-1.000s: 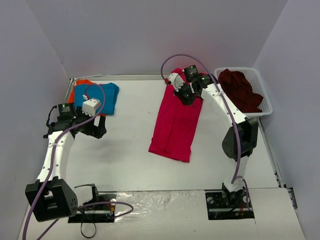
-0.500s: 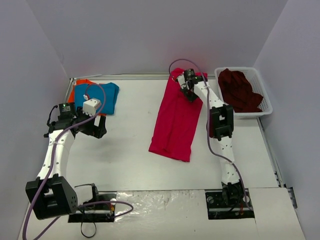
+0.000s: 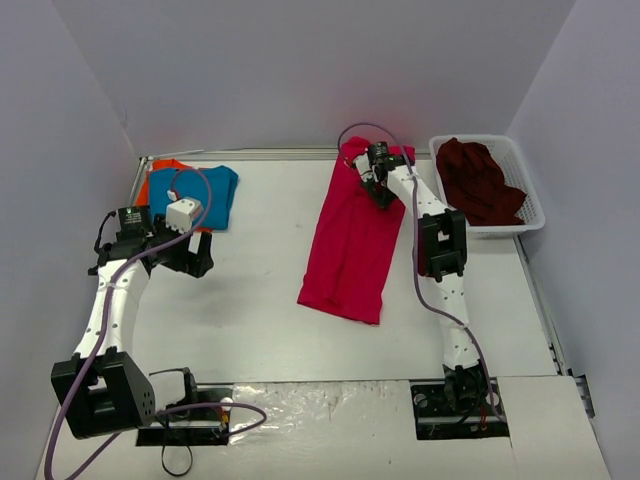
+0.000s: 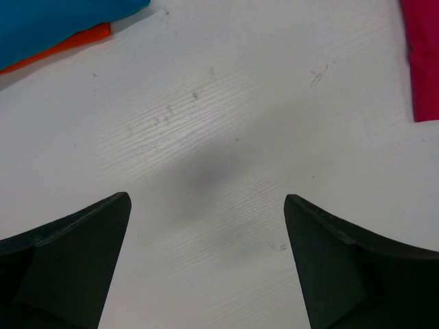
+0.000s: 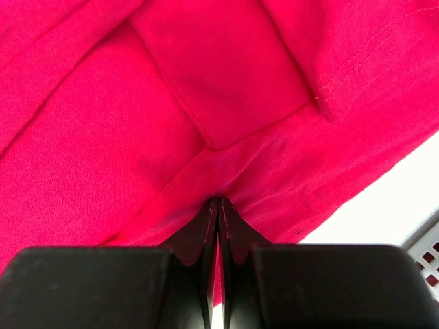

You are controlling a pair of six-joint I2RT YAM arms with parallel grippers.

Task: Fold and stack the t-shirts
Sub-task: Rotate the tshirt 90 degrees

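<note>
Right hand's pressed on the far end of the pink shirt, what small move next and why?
Probably lift the right hand slightly and carry it toward the near hem: it is shut and empty on the pink t-shirt, which lies long and flat, not yet halved.

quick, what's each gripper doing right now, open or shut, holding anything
Left gripper: open, holding nothing, above the table.
Right gripper: closed, holding nothing, pressing on the crimson-pink t-shirt.
</note>
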